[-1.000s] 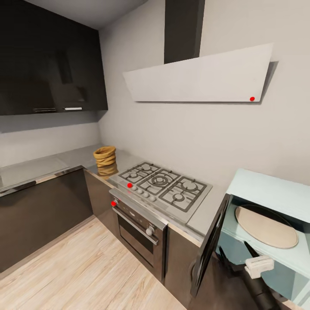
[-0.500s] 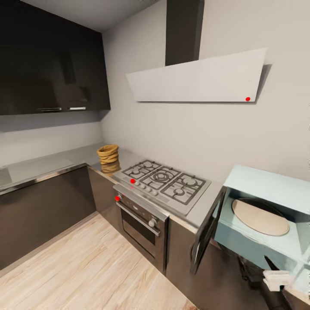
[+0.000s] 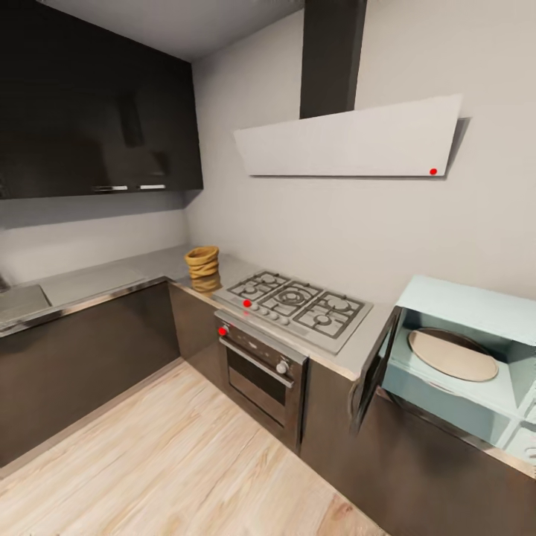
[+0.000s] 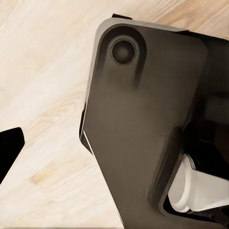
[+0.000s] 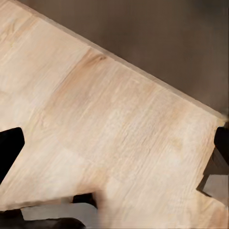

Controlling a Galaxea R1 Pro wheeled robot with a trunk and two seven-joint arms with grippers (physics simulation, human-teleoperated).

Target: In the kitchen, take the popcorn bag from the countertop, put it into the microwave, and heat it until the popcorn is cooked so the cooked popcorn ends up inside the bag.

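The tan popcorn bag [image 3: 202, 268] stands upright on the grey countertop [image 3: 112, 274] in the corner, left of the gas hob. At the far right is the mint microwave [image 3: 476, 309], its dark door [image 3: 374, 368] swung open and a beige turntable [image 3: 452, 355] bare inside. My right gripper [image 5: 114, 148] hangs open over the wooden floor with dark fingertips [image 5: 9, 148] at both edges of its wrist view. My left gripper [image 4: 114, 148] is low beside my dark base, with one fingertip [image 4: 9, 148] far out at the edge, so it stands open and holds nothing.
A gas hob [image 3: 294, 301] with a built-in oven [image 3: 260, 368] under it lies between the bag and the microwave. A white hood [image 3: 350, 141] hangs above the hob. Dark cabinets [image 3: 82, 357] line the corner, and light wooden floor [image 3: 171, 461] stretches in front.
The head camera has pulled back and turned, shifting the whole kitchen right. The right gripper, earlier below the microwave's opening, has dropped out of the head view. The bag and door have not moved.
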